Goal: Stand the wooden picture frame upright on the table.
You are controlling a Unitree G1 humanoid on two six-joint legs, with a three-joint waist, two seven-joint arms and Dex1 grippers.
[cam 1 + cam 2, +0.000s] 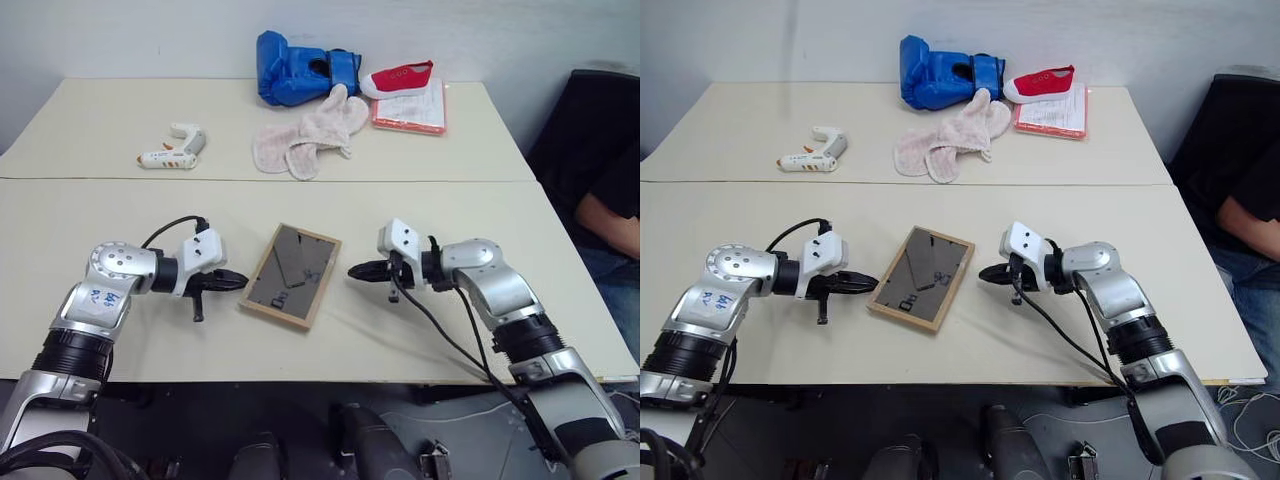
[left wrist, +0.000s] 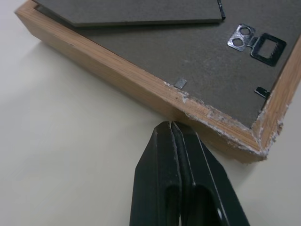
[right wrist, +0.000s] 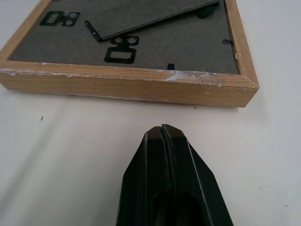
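Cream-beige laminate covers the table (image 1: 120,230), which is made of two sections joined by a seam running across it. A pale wall stands behind the far section. At the right edge a person (image 1: 610,215) in dark clothing sits beside the table.

On the far section lie a blue boxing glove (image 1: 300,68), a red shoe (image 1: 398,78) resting on a pink-edged booklet (image 1: 415,112), a pale pink cloth mitt (image 1: 312,138) and a white glue gun (image 1: 175,148).

The wooden picture frame (image 1: 291,275) lies flat on the near section, face down, with its dark grey back panel and fold-out stand turned upward. It sits at a slant between the two arms. Its light-wood edge is chipped and whitened near the corners, as the wrist views show.

The left gripper (image 1: 236,282) reaches in from the left, pointing toward the frame's left edge and slightly downward. Its two black fingers are pressed together, holding nothing, and the tip is just beside the wood; whether it touches cannot be told. The right gripper (image 1: 358,270) reaches in from the right, pointing at the frame's right edge. Its fingers are likewise pressed together and empty, with a strip of bare table between tip and frame.
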